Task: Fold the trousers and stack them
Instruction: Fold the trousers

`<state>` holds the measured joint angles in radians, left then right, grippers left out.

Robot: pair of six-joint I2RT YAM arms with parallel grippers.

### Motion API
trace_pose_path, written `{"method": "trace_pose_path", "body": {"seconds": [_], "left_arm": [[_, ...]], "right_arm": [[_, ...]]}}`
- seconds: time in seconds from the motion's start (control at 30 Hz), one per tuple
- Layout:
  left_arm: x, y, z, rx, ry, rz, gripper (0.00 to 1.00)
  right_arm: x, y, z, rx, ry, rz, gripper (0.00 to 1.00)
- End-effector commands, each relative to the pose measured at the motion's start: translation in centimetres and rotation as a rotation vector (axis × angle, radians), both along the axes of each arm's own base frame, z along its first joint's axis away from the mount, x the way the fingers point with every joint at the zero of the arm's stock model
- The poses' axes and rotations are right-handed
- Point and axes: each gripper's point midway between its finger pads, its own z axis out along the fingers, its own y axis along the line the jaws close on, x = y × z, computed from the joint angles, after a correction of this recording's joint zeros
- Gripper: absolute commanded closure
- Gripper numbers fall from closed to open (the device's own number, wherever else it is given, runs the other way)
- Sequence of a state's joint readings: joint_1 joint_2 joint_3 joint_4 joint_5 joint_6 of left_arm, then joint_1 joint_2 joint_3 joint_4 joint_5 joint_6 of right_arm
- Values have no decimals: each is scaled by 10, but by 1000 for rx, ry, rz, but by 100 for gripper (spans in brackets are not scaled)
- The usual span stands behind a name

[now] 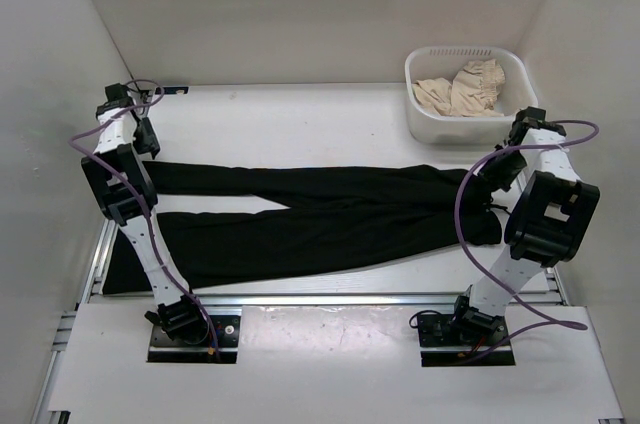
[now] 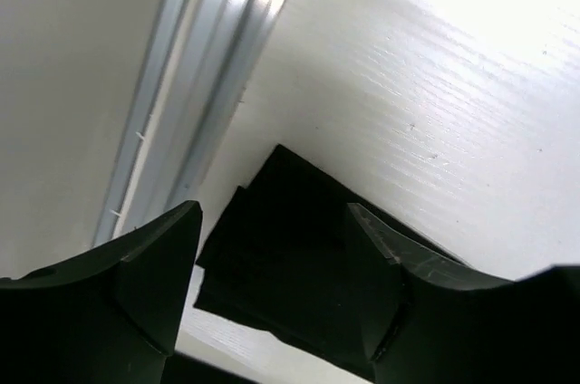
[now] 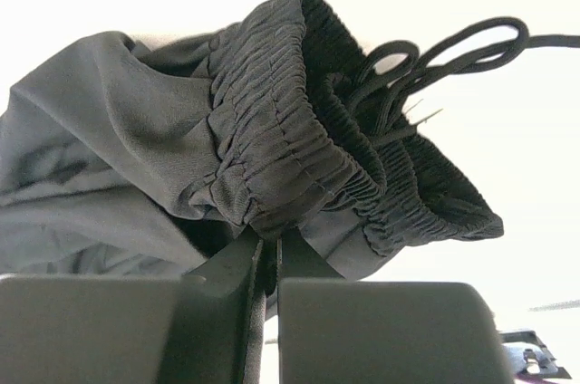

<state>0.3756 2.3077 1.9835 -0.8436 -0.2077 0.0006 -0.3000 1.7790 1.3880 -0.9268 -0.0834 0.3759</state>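
The black trousers (image 1: 320,214) lie flat across the table, legs running left, waistband at the right. My left gripper (image 1: 148,144) hovers open just over the hem of the far leg; in the left wrist view that hem (image 2: 290,248) lies on the table between my spread fingers (image 2: 154,266). My right gripper (image 1: 497,172) is shut on the elastic waistband (image 3: 290,158), pinching a fold of it, with the drawstring (image 3: 435,58) looped beside it. The near leg's end lies just inside the table's left edge.
A white basket (image 1: 425,104) at the back right holds a beige cloth garment (image 1: 462,89). White walls enclose the table on three sides. A metal rail (image 2: 195,85) runs along the left edge, close to my left gripper.
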Motion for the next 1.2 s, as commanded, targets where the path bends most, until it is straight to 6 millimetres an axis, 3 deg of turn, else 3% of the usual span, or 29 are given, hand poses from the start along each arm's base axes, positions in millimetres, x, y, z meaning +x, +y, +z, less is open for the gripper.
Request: {"method": "trace_pose_path", "body": {"seconds": [0.0, 0.1, 0.13, 0.2, 0.4, 0.5, 0.57, 0.7, 0.77, 0.83, 0.87, 0.97, 1.07, 1.17], "left_arm": [[-4, -12, -17, -53, 31, -23, 26], [-7, -9, -23, -40, 58, -12, 34], [-5, -8, -26, -41, 59, -12, 47], [-4, -10, -26, -48, 56, -16, 62], [-9, 0, -11, 12, 55, 9, 85], [-10, 6, 1, 53, 48, 26, 85], [-8, 11, 21, 84, 14, 36, 85], [10, 22, 90, 133, -144, 48, 85], [5, 35, 131, 158, -228, 74, 85], [-1, 40, 160, 181, -282, 90, 85], [-8, 37, 184, 196, -319, 91, 85], [-35, 36, 201, 203, -326, 111, 85], [-58, 34, 186, 176, -275, 123, 85], [-82, 39, 188, 153, -249, 151, 85]], "right_arm": [[0, 2, 11, 9, -1, 34, 100], [-1, 0, 13, -6, -8, 40, 100], [-1, -2, 13, -16, -4, 38, 100], [-1, -2, 13, -16, -4, 38, 100], [1, -3, 15, -19, -13, 38, 100], [3, -4, 17, -22, -22, 38, 100], [7, -4, 21, -24, -34, 29, 100], [23, -14, 42, -48, -86, 9, 100], [25, -18, 46, -50, -96, -9, 100], [27, -22, 53, -57, -117, -20, 100], [27, -20, 56, -49, -130, -17, 100], [27, -19, 59, -28, -150, -19, 100], [30, -16, 64, -11, -173, -25, 100], [32, -20, 71, 16, -199, -54, 100]]}}
